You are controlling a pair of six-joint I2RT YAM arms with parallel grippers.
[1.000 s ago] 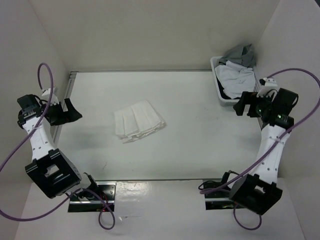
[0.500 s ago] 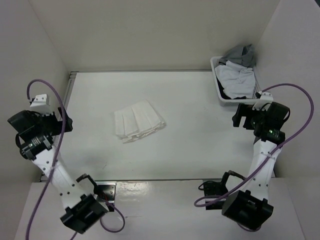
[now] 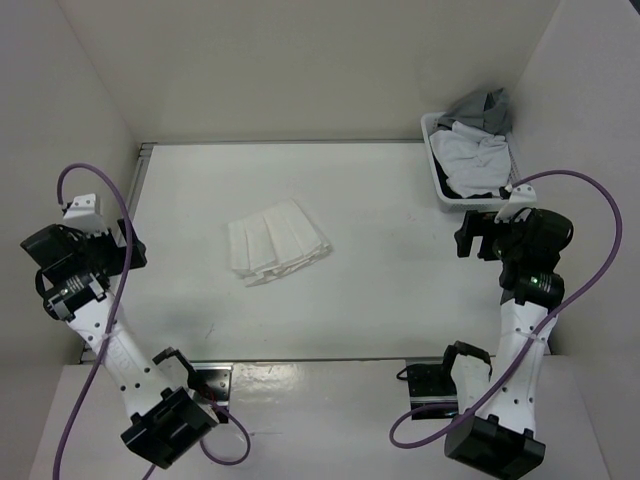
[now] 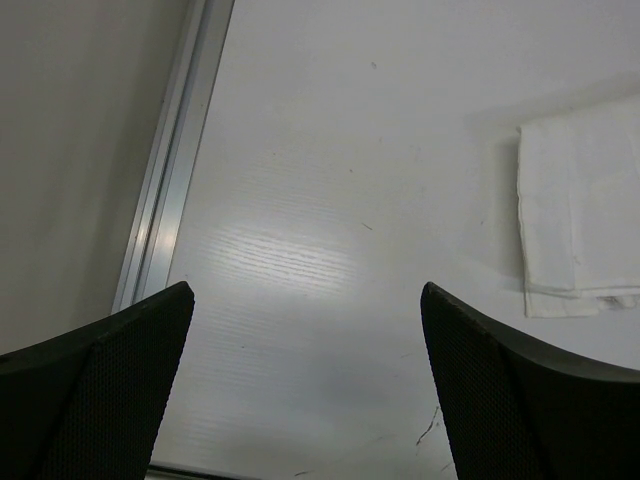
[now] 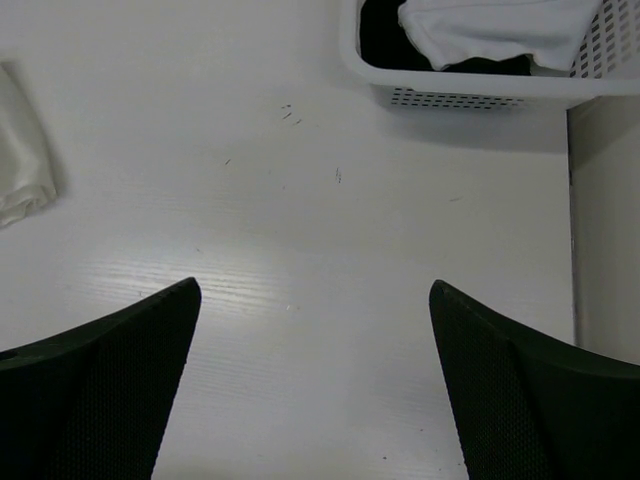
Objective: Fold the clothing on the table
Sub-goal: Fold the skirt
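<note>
White pleated skirt (image 3: 277, 243) lies folded mid-way across the worktop (image 3: 400, 250), my left hand (image 3: 132, 250) and right hand (image 3: 468, 238) both gaping empty at the sides; I fear a clumsy pinch would drag its thin layers apart.

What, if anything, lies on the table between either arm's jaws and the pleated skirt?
Nothing visible. Only bare table separates the skirt from the left jaws and the right jaws, both open. The basket sits in the far right corner, off both paths.
</note>
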